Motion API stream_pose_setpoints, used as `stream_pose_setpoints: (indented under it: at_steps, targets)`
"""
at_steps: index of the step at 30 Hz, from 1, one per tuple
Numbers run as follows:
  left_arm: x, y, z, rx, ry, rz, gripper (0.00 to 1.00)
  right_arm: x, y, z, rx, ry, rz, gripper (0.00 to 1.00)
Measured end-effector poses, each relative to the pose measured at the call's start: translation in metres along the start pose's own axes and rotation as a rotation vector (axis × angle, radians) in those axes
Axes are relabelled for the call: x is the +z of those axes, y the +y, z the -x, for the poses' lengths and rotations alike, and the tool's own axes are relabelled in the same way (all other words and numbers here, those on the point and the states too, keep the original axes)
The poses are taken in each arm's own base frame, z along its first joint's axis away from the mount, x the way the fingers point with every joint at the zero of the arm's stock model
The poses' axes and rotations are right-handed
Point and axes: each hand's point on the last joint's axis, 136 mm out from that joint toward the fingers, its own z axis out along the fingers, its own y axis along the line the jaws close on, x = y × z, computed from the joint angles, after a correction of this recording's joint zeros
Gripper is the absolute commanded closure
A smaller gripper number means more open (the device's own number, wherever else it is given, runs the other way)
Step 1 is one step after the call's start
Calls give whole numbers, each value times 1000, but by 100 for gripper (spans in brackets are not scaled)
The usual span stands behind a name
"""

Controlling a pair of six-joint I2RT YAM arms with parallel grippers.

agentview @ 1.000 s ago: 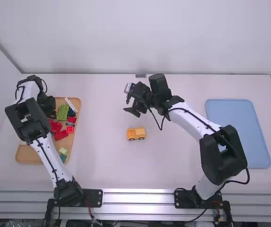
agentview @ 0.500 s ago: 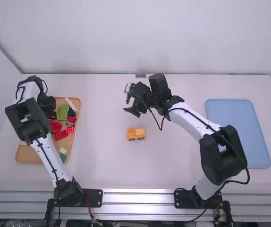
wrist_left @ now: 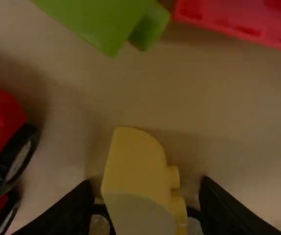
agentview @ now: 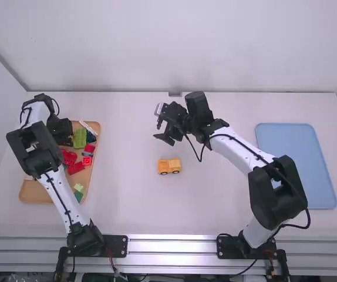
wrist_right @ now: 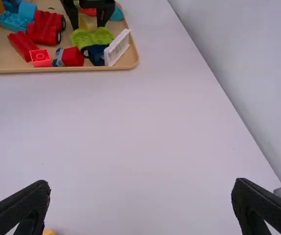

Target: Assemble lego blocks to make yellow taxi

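Getting the yellow block (wrist_left: 138, 181): we think this is our job now, to add to the car.
Left gripper (wrist_left: 145, 183): our fingers are apart on both sides of the block, with gaps, not pinching it.
Right gripper (wrist_right: 141, 185): wide open and empty, over the worktop (agentview: 127, 205).
Yellow car (agentview: 169, 166): on the worktop, near the middle.
Tray (agentview: 38, 197): holds the yellow block; next we should squeeze it and lift it straight up.
Green block (agentview: 80, 138): it has slid a tiny bit since the first picture; our car has not moved.
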Motion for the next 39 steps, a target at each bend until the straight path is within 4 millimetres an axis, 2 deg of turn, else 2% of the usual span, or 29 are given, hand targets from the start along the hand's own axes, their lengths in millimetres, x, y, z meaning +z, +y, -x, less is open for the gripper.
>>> stream_pose_setpoints:
  at_steps: [6,10,15,23,27,30,34,39]
  targets:
    - [0,-1,-2,6,6,-3,56,0,0,0,2,2,0,1]
    - [0,-1,-2,-7,2,-3,59,0,0,0,3,2,0,1]
    - [1,-1,-1,-15,-13,1,74,0,0,0,2,1,0,2]
    - [1,0,1,-16,-29,7,74,0,-1,0,-1,-1,-2,1]
    - [1,2,2,-14,-46,18,83,0,0,0,0,0,0,2]
    - [0,9,6,-14,-72,47,85,0,0,0,0,0,-1,1]
    - [-2,22,15,-14,-127,104,80,0,-4,4,-18,-17,-14,1]
    - [-4,37,24,23,-184,177,82,1,-8,9,-43,-48,-38,1]
